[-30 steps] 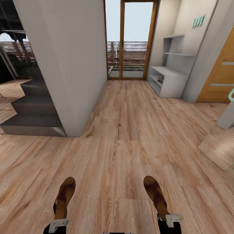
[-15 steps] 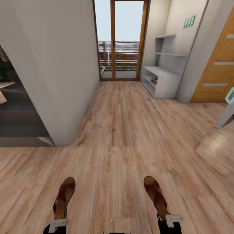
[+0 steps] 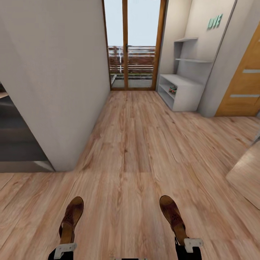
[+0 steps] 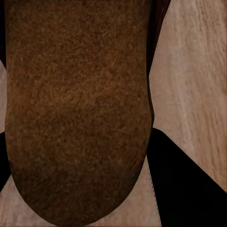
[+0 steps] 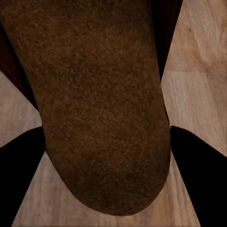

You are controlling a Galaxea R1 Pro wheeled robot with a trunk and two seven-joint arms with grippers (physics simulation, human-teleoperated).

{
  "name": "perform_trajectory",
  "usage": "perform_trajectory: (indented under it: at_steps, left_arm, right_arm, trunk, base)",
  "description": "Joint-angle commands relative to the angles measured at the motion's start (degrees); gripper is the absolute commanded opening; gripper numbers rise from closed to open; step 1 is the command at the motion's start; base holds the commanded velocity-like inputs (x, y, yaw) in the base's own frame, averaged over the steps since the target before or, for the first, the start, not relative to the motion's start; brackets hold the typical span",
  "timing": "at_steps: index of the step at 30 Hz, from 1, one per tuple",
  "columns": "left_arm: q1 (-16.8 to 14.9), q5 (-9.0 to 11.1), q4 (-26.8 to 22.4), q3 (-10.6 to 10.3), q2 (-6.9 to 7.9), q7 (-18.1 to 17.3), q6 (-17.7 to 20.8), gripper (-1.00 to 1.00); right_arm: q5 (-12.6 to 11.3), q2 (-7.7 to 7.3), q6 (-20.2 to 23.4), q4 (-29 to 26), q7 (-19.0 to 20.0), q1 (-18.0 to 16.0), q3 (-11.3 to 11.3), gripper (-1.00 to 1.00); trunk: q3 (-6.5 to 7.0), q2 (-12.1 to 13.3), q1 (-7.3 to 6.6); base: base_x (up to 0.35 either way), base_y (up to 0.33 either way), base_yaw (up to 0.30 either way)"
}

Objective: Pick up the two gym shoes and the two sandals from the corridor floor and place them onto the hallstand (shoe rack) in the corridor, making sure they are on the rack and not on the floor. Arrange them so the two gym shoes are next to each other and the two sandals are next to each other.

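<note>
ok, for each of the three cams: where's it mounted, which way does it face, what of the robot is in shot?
Head: on the head, looking forward-down the corridor floor to the hallstand; left gripper and right gripper at bottom, each holding a sandal.
Left wrist: along the fingers, onto the left sandal; dark finger.
Right wrist: same, right sandal; dark finger.
Shared: both sandals, floor.

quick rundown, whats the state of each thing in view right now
left end effector: shut on the left sandal
left sandal: held off the floor, toe pointing forward
right end effector: shut on the right sandal
right sandal: held off the floor, toe pointing forward
gym shoes: already on a low open shelf of the hallstand
hallstand: far ahead on the right, bench top bare
</note>
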Motion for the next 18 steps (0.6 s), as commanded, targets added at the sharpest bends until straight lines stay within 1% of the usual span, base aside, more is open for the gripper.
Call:
perform_trajectory:
  at_steps: [1, 18]
  left_arm:
    - [-0.06, -0.20, 0.01, 0.49, -0.03, -0.45, -0.18, -1.00]
    - [-0.06, -0.22, 0.01, 0.49, -0.03, -0.36, -0.18, -1.00]
  right_arm:
    - [0.59, 0.00, -0.15, 0.05, -0.07, -0.04, -0.45, -1.00]
    - [0.59, 0.00, -0.15, 0.05, -0.10, -0.04, -0.48, -1.00]
  trunk:
    - [-0.04, -0.02, 0.02]
    - [-0.04, -0.02, 0.02]
  base:
    - [0.339, 0.000, 0.000]
    - [0.338, 0.000, 0.000]
